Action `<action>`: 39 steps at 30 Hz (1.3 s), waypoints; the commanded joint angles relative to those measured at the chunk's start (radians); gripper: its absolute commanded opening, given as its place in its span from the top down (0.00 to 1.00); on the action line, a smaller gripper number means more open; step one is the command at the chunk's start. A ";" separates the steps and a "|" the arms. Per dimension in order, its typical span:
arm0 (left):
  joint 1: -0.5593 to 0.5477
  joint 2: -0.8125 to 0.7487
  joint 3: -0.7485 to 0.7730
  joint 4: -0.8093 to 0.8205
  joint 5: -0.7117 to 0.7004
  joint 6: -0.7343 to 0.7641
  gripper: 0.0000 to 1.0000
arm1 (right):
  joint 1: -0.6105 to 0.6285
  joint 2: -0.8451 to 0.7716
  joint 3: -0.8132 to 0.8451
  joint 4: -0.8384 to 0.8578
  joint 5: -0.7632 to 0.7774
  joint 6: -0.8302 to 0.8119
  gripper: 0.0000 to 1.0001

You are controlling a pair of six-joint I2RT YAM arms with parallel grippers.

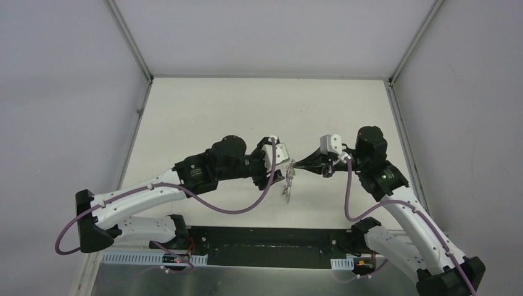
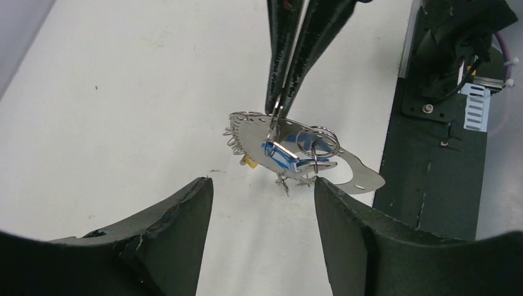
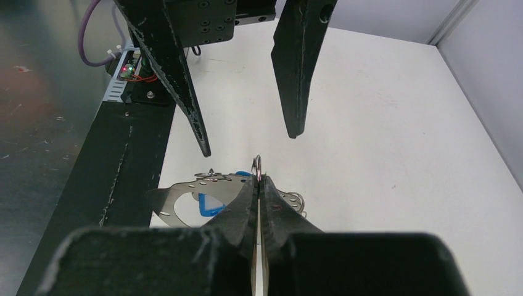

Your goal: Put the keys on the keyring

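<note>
- keyring [image 2: 345,172]: thin flat silvery sheet metal, curved outline, a cut-out at one end and small holes along the edge. Small wire split rings [image 2: 317,140] are looped through it, shiny and round.
- keys [image 2: 280,155]: tiny. One has a glossy blue plastic head lying against the plate, and a yellow-orange bit [image 2: 248,161] peeks out at the far edge. Small silver spiky ends hang below the plate; too small to make out the cuts.
- Position: the whole bundle hangs in the air mid-table, between the two grippers, over the white matte table [image 2: 123,92]. In the top view it dangles just below the fingertips.
- right gripper [image 3: 258,180]: black tapered fingers pressed flat together with no gap. They pinch a small wire ring at the top edge of the keyring, and the bundle hangs from that pinch.
- left gripper [image 2: 264,185]: jaws spread wide. Fingers [image 2: 179,216] are matte black with chipped, rough edges.
- The left fingertips sit to either side of the bundle, near it, with visible gaps on both sides. No contact that I can see, and nothing is held.
- Black metal base plate [image 2: 432,160] runs along the near table edge, scuffed, with screw heads.
</note>
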 commanded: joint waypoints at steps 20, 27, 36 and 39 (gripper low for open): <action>-0.008 -0.041 -0.149 0.430 0.208 0.137 0.70 | 0.001 -0.061 -0.047 0.190 -0.102 0.119 1.00; -0.009 -0.029 -0.134 0.430 0.228 0.128 0.80 | 0.002 -0.063 -0.047 0.191 -0.100 0.123 1.00; -0.009 -0.035 -0.120 0.418 0.215 0.115 0.77 | 0.001 -0.060 -0.049 0.191 -0.102 0.123 1.00; -0.010 -0.034 -0.119 0.417 0.215 0.107 0.78 | 0.002 -0.060 -0.050 0.189 -0.100 0.123 1.00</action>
